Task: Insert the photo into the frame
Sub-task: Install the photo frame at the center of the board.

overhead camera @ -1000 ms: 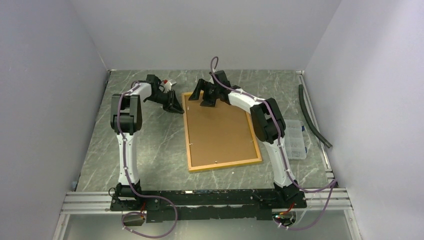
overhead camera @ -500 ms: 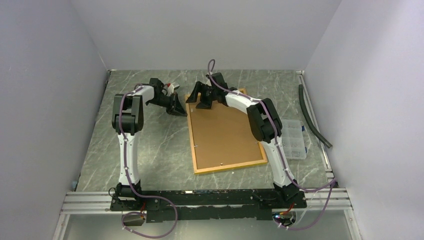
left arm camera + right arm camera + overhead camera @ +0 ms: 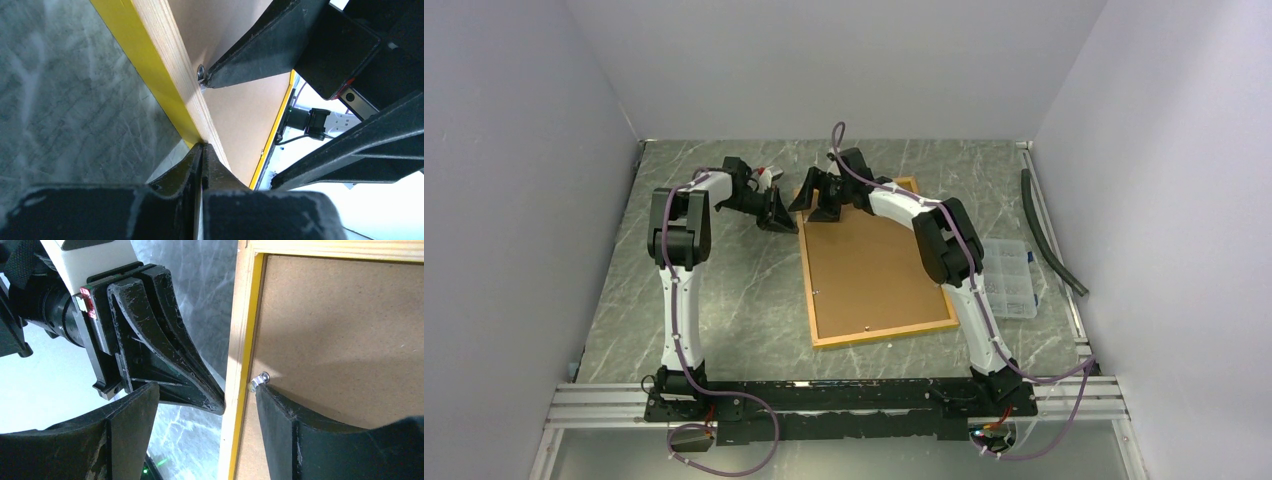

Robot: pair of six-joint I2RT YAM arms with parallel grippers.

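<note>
Straddling one edge of the stiff frame (image 3: 240,315) (likely glazed, fragile), the right gripper (image 3: 814,205) is sitting with empty jaws open. The left gripper (image 3: 201,155) is pressing that edge, jaws shut.

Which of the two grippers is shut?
The left gripper: its fingers meet in one point at the frame's outer edge. The right gripper is open, its fingers straddling that edge.

Green-grey marbled table (image 3: 724,300) carrying everything. Frame (image 3: 884,333) lying on it right of centre, wood-coloured rear facing up, brown board (image 3: 874,265) filling its opening, long sides running skewed from far-left to near-right. Clear compartment box (image 3: 1014,280) sitting just right of frame. Dark hose (image 3: 1026,190) lying along table's right edge, beyond box.
</note>
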